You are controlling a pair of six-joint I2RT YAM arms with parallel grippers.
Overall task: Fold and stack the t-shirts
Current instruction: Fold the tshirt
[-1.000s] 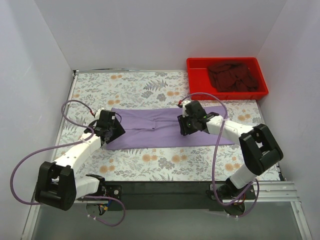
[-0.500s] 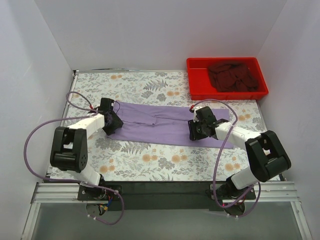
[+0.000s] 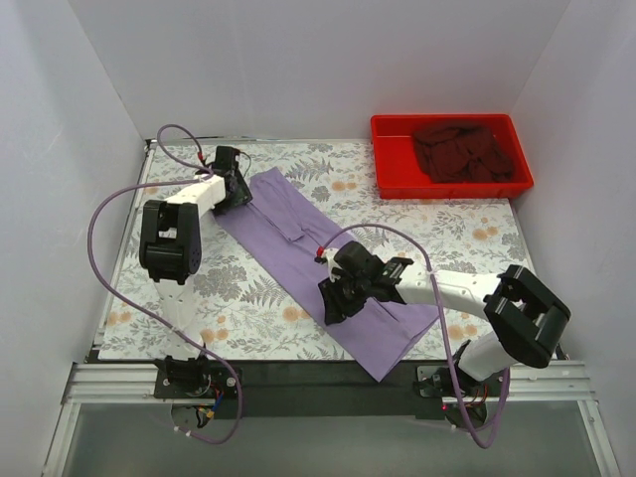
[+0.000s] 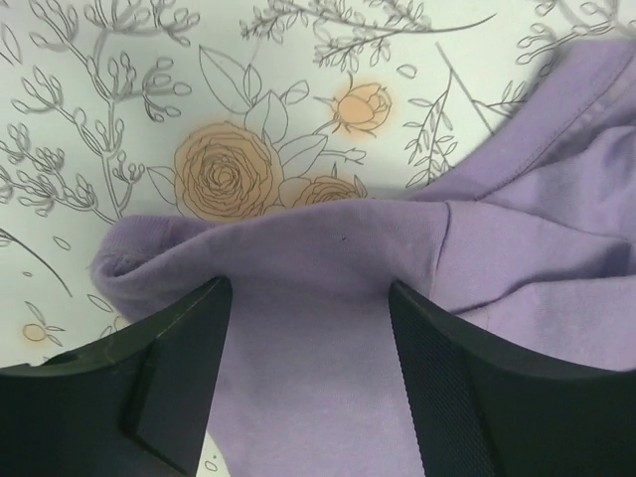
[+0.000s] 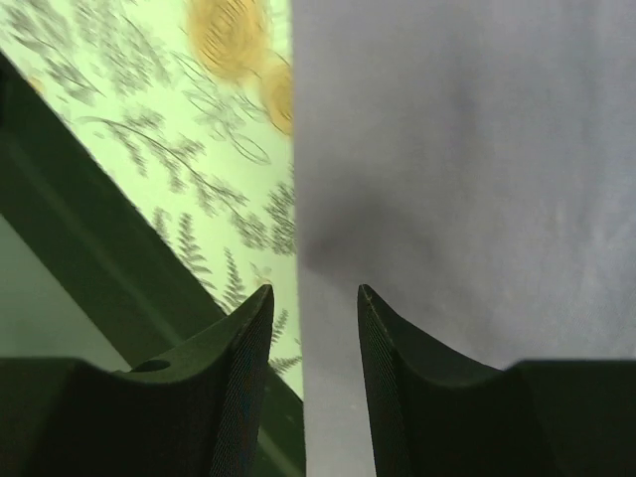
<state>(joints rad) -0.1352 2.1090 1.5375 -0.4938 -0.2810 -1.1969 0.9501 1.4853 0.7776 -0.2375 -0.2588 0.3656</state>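
Observation:
The pale lavender t-shirt (image 3: 298, 238), folded into a long strip, lies diagonally across the table, and its near end hangs over the front edge. My left gripper (image 3: 232, 189) is at the strip's far left end. In the left wrist view its jaws stand apart, with bunched lavender cloth (image 4: 308, 328) between them. My right gripper (image 3: 333, 300) is over the strip's left edge near its middle, jaws apart. That cloth edge (image 5: 417, 179) runs between them, unpinched. The dark maroon t-shirt (image 3: 457, 149) lies crumpled in the red tray (image 3: 390, 177).
The red tray stands at the back right corner. White walls enclose the floral table (image 3: 477, 234) on three sides. A black strip (image 3: 298, 373) runs along the table's front edge. Purple cables loop from both arms.
The lavender strip has swung from lying crosswise to diagonal. My left gripper moved to the back with its end. My right gripper moved left and toward the front edge.

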